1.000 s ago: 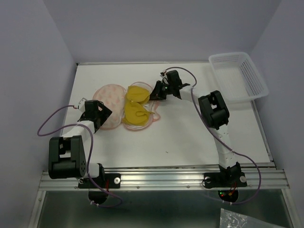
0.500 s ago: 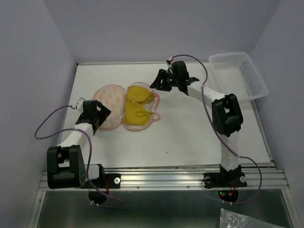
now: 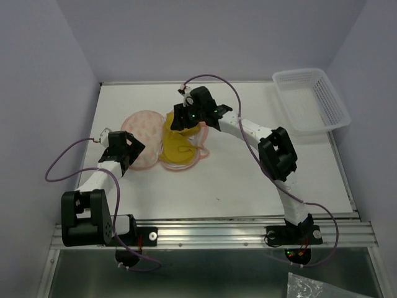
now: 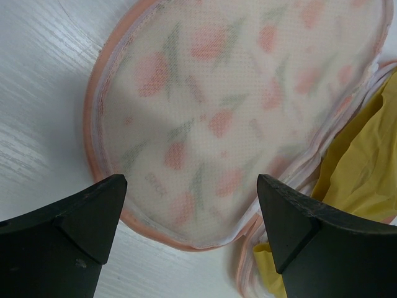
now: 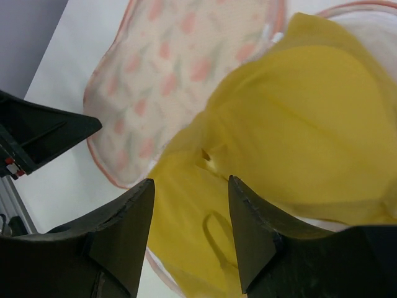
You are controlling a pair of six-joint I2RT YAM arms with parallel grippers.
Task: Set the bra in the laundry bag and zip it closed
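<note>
Pale lavender walls close in a white table [image 3: 248,180], with a white lattice basket [image 3: 310,99] at its far right corner, well apart from the work. At mid-table the laundry bag [image 3: 142,127] lies opened flat like a clamshell. Its printed lid is turned out to the left, and the bra [image 3: 177,149] sits in the right half, its yellow cups bunched and reaching the pink rim. The right gripper [image 5: 191,181] hangs over the far cup with its fingers partly apart and nothing pinched between them. The left gripper [image 4: 191,181] hovers over the near edge of the lid, fingers spread wide. The step in hand looks like tucking. It would go best if the right fingers pressed the raised cup and any loose strap down inside the rim, so that no yellow fabric crosses the zip line. The left fingers should then take only the lid's edging and fold it over squarely, since caught fabric would likely jam the zip.
</note>
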